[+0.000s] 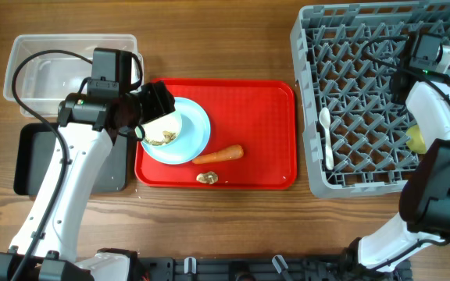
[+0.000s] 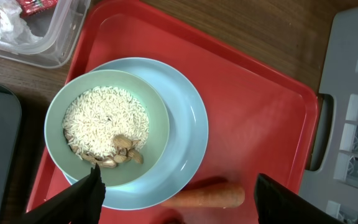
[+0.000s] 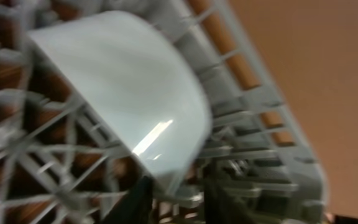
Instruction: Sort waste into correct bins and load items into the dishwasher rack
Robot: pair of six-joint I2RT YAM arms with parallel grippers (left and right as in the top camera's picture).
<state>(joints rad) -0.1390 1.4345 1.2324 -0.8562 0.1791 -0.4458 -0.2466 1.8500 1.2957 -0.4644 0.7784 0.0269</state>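
A pale bowl (image 2: 104, 127) of whitish rice scraps (image 2: 104, 118) and brown bits sits on the light blue plate (image 2: 188, 130) on the red tray (image 1: 264, 125). My left gripper (image 2: 179, 199) is open just above them, its fingers on either side of the plate's near edge and the orange carrot (image 2: 210, 196). A golden-brown lump (image 1: 207, 178) lies by the carrot (image 1: 219, 154). The wrapper (image 2: 36, 5) and tissue (image 2: 5, 25) lie in the clear tub (image 1: 69, 58). My right gripper (image 3: 185, 193) is opening on the rim of the second pale bowl (image 3: 123, 93) over the grey rack (image 1: 366, 94); this view is blurred.
The black tray (image 1: 33, 160) lies in front of the clear tub, partly under my left arm. A white spoon (image 1: 326, 136) lies in the rack. A yellow cup (image 1: 416, 140) shows in the rack beside my right arm. Bare wood table surrounds the tray.
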